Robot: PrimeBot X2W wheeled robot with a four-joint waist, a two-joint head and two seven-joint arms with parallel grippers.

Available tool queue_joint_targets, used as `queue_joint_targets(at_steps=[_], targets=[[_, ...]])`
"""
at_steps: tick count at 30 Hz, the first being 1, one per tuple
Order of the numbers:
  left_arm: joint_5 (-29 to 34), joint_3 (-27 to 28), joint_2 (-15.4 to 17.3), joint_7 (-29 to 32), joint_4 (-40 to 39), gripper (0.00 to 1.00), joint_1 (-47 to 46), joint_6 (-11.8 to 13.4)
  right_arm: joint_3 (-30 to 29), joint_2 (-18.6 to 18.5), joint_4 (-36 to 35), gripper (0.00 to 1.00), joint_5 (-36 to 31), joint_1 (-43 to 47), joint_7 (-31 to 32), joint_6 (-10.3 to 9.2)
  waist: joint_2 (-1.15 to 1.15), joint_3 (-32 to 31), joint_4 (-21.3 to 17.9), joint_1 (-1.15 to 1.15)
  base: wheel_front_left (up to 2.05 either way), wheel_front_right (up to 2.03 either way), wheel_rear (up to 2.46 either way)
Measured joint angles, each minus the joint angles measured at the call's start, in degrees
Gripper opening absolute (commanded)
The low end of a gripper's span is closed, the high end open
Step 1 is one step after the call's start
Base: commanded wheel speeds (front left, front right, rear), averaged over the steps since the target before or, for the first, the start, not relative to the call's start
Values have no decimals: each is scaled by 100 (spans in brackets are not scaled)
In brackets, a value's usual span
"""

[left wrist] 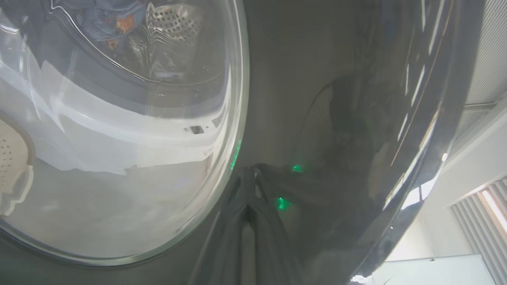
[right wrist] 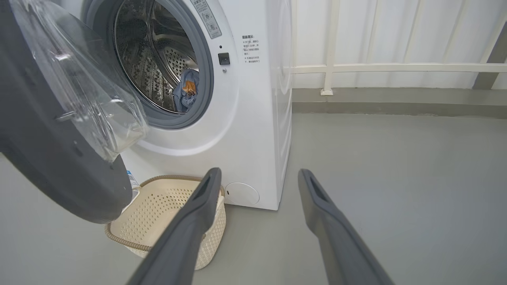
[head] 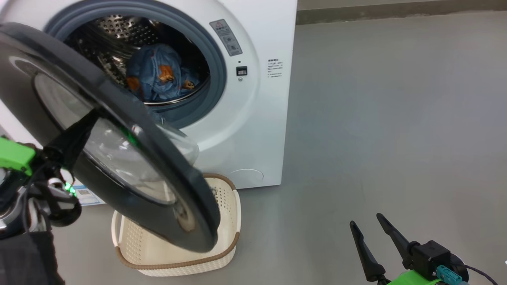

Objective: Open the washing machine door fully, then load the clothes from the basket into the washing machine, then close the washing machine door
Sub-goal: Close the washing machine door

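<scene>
The washing machine (head: 253,118) was seen in white with a grey gasket (head: 216,67) and perforated steel drum (head: 119,27), its door (head: 115,105) rimmed in glossy black around clear glass. The clothes (head: 158,75) were patterned light blue with orange-brown figures, and the perforated cream basket (head: 227,213) was edged in woven brown.

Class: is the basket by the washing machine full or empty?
Empty, as far as shown: the basket has a bare perforated bottom, and the clothes lie in the drum.

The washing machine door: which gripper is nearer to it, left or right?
Left. The left gripper, shut, apparently touches the washing machine door at its black rim. The right gripper, open, hangs over the floor, right of the basket.
</scene>
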Motion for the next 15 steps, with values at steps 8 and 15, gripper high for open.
queue_joint_targets(at_steps=[8,15], targets=[[-247,-325,-44,-477,613,0,-325,-375,19,-7,5,100,0,-18,0,0,0,80,-214,0,0,0,0],[-246,-385,-94,-743,1053,0,-543,-617,20,-10,7,100,0,-51,0,0,0,136,-339,0,0,0,0]])
